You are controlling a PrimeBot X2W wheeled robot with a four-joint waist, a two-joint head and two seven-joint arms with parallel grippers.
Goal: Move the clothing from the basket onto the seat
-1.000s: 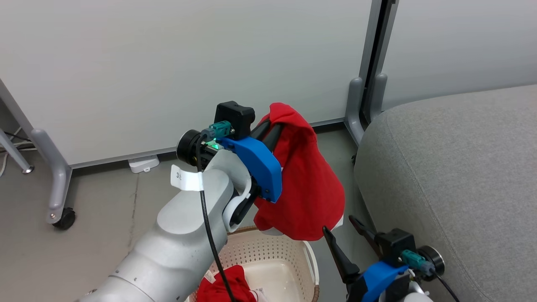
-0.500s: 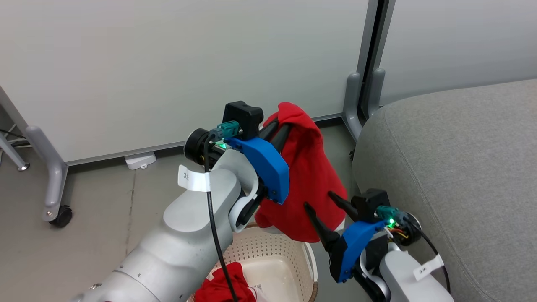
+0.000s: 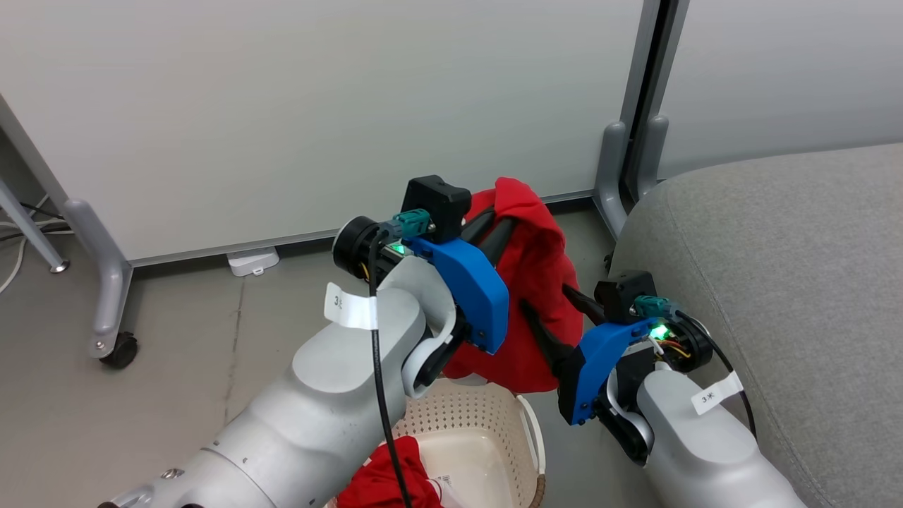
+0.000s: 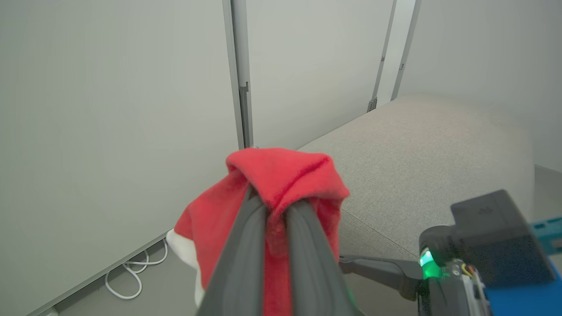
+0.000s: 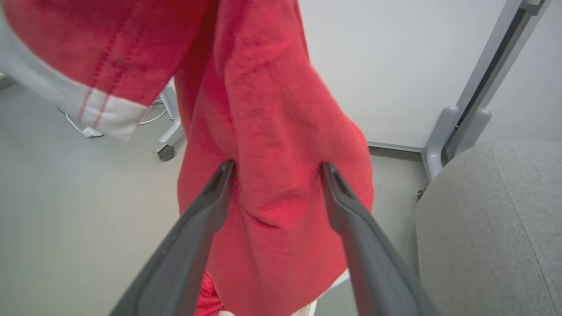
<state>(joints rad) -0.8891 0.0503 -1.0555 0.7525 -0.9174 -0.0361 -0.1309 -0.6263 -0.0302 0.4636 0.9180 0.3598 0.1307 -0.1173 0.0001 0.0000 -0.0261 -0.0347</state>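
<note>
Mid-carry: left pincer (image 4: 276,202) clamped on the red garment (image 3: 536,282); right pincer (image 5: 277,166), spread wide, straddles it lower down; next, likely close, then swing to the seat (image 3: 776,282) beside it.

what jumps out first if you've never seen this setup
A bright red garment hangs from the left gripper, jaws shut on its top, above the cream basket. The right gripper straddles its hanging fabric with jaws wide open, beside the big grey seat on the right.
</note>
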